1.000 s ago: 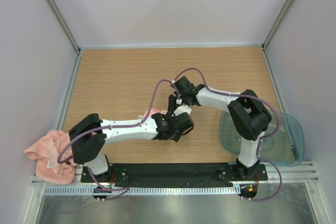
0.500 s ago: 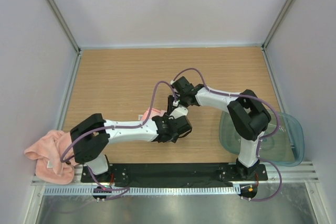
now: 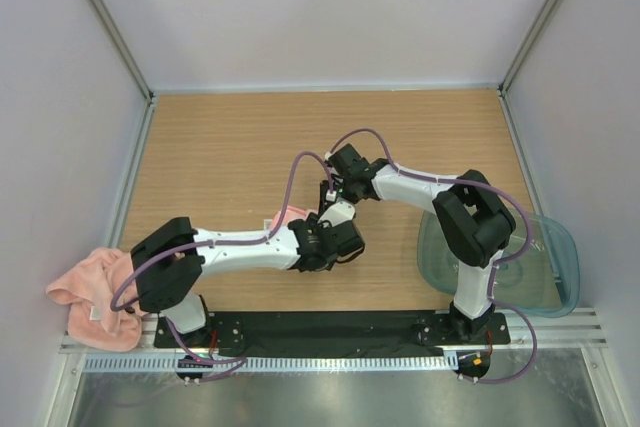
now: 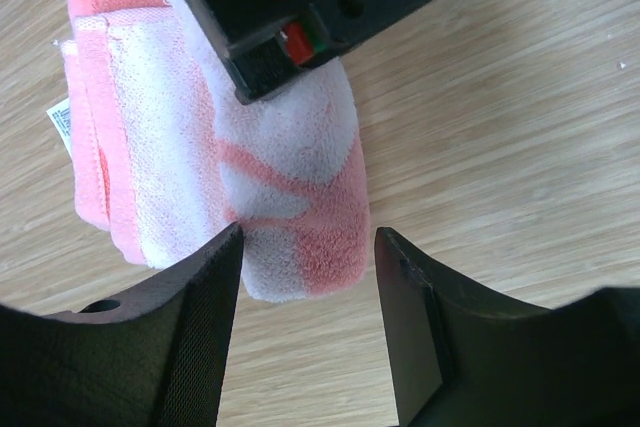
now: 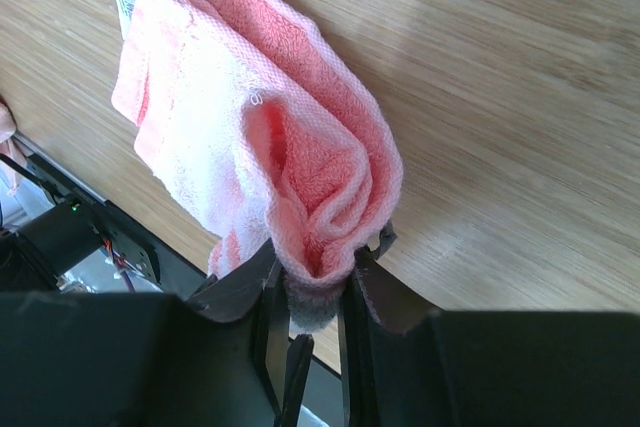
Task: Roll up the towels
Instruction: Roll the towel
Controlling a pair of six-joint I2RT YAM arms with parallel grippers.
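Pinching: right end effector (image 5: 312,277), clenched on the towel (image 5: 250,127), folded edge between its fingers.
Straddling: left end effector (image 4: 305,247), released, jaws either side of the towel's rolled end (contact unclear).
Towel: mid-desk (image 3: 220,147), partly rolled, white tag (image 4: 58,119) at one edge.
Second towel (image 3: 85,292): crumpled beside the left arm's base.
Tub (image 3: 545,267): near right side.

I'm driving two matching arms: the left arm (image 3: 240,247) and right arm (image 3: 410,185) both have white link shells between bulky black joint housings, and a purple cable (image 3: 362,131) loops off each. They're bolted to one black base plate (image 3: 330,327) dotted with small screws. The left gripper (image 4: 308,237) ends in broad matte-black fingers (image 4: 190,327). The right gripper (image 5: 312,292) is black too, just as broad, with angled tips.
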